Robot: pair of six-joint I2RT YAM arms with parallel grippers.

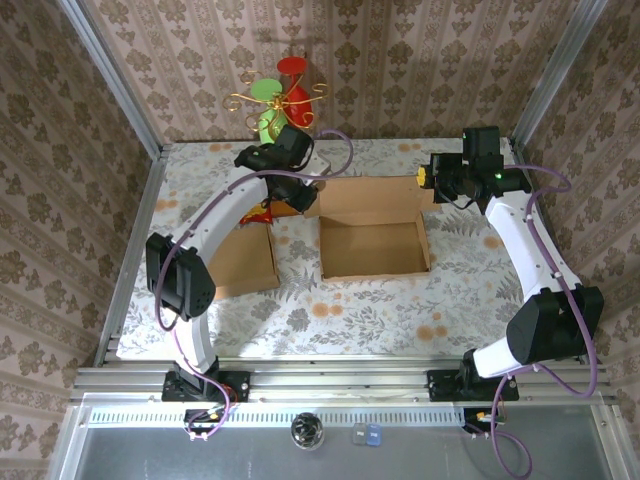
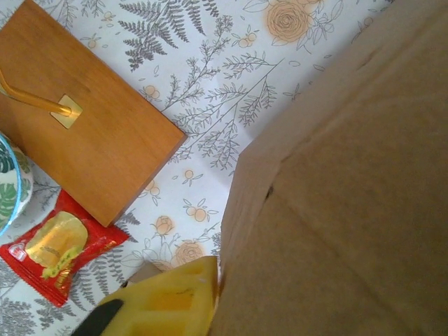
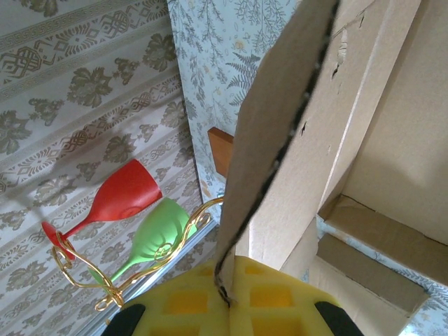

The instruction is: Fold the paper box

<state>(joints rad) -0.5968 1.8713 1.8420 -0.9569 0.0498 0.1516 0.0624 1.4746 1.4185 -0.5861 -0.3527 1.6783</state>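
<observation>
Both arms look alike: left arm (image 1: 225, 212) and right arm (image 1: 528, 240) have white curved links, black joint housings (image 1: 180, 276), looping purple cables (image 1: 347, 150). I note yellow, square-pocketed finger pads (image 3: 185, 302).

1. I count one open paper box (image 1: 372, 235) on the surface (image 1: 400, 310).
2. One flat cardboard sheet (image 1: 245, 262) lies left of the box.
3. Two goblets stand behind the box: a red goblet (image 3: 126, 196) and a green goblet (image 3: 157, 238).
4. One snack packet (image 2: 59, 252) and one wooden block (image 2: 84, 119).

No text can be read. The red snack packet (image 2: 59, 255), left of the left gripper (image 2: 213, 297), bears a small white mark at one corner and printing too blurred to make out. The paper box (image 2: 336, 210) on the claw's right is plain brown cardboard.
</observation>
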